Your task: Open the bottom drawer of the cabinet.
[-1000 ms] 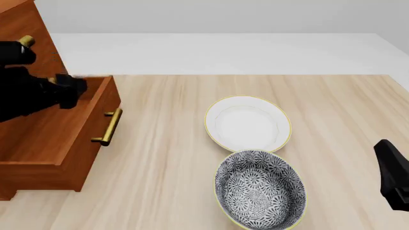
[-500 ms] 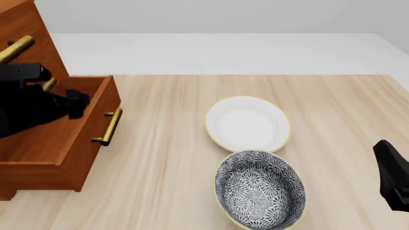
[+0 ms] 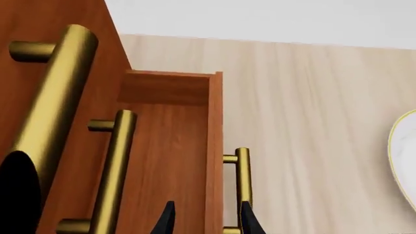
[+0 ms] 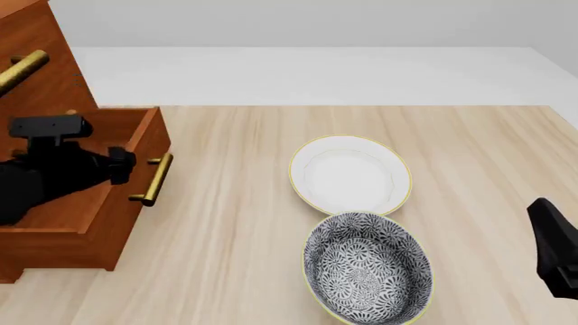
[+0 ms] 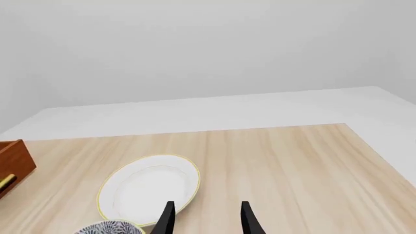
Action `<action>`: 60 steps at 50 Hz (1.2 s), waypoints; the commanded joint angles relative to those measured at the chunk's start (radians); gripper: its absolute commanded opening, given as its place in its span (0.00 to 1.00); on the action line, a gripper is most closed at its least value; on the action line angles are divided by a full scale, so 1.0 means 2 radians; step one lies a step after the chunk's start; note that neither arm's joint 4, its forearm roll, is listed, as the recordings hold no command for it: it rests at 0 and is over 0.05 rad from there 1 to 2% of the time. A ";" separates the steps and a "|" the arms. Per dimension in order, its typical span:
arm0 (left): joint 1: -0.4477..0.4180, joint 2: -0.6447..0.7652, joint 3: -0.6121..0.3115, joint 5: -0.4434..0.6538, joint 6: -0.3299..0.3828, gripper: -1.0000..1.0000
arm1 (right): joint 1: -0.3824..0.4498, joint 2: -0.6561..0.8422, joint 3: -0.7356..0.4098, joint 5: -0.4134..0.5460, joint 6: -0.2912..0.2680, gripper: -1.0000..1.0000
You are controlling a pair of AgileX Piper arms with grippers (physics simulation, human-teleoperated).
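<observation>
The reddish-brown cabinet point(image 4: 45, 61) stands at the table's left edge. Its bottom drawer point(image 4: 108, 223) is pulled out, with the brass handle point(image 4: 156, 179) on the front. My left gripper point(image 4: 124, 166) hovers over the drawer's front wall. In the left wrist view this gripper point(image 3: 206, 222) is open; the front wall stands between its fingers, and one fingertip lies by the handle point(image 3: 242, 180). Two upper handles point(image 3: 55, 97) show on the cabinet point(image 3: 46, 14). My right gripper point(image 5: 206, 219) is open and holds nothing, far to the right.
A white gold-rimmed plate point(image 4: 350, 175) lies mid-table. A dark patterned bowl point(image 4: 367, 265) sits just in front of it. My right arm point(image 4: 553, 250) rests at the table's near right. The plate point(image 5: 148, 187) and bowl rim point(image 5: 107, 227) also show in the right wrist view.
My left arm has come down from the cabinet's upper drawers to the front wall of the open bottom drawer. The drawer and right arm have not moved.
</observation>
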 commanded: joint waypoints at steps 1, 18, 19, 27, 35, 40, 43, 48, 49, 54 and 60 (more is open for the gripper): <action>0.001 0.033 0.013 -0.032 0.004 1.00 | 0.000 0.000 0.000 0.000 0.000 1.00; -0.004 0.063 0.020 -0.057 0.006 1.00 | 0.001 0.000 0.000 0.000 0.000 1.00; -0.006 0.065 0.020 -0.058 0.006 1.00 | 0.001 0.000 0.000 0.000 0.000 1.00; -0.008 0.080 0.020 -0.067 0.002 1.00 | 0.001 0.000 0.000 0.001 0.001 1.00; -0.020 0.101 0.023 -0.083 -0.016 1.00 | 0.002 0.000 0.000 0.002 0.001 1.00; -0.029 0.107 0.024 -0.087 -0.031 1.00 | 0.000 0.000 0.000 0.003 0.000 1.00; -0.036 0.109 0.026 -0.090 -0.043 1.00 | 0.000 0.000 0.000 0.003 0.000 1.00; -0.053 0.111 0.031 -0.098 -0.060 1.00 | -0.001 0.000 0.000 0.004 -0.001 1.00; -0.055 0.111 0.031 -0.099 -0.062 1.00 | -0.001 0.000 0.000 0.004 -0.001 1.00; -0.064 0.111 0.028 -0.096 -0.066 1.00 | -0.001 0.000 0.000 0.004 -0.003 1.00; -0.077 0.110 0.022 -0.088 -0.067 1.00 | -0.001 0.000 0.000 0.004 -0.003 1.00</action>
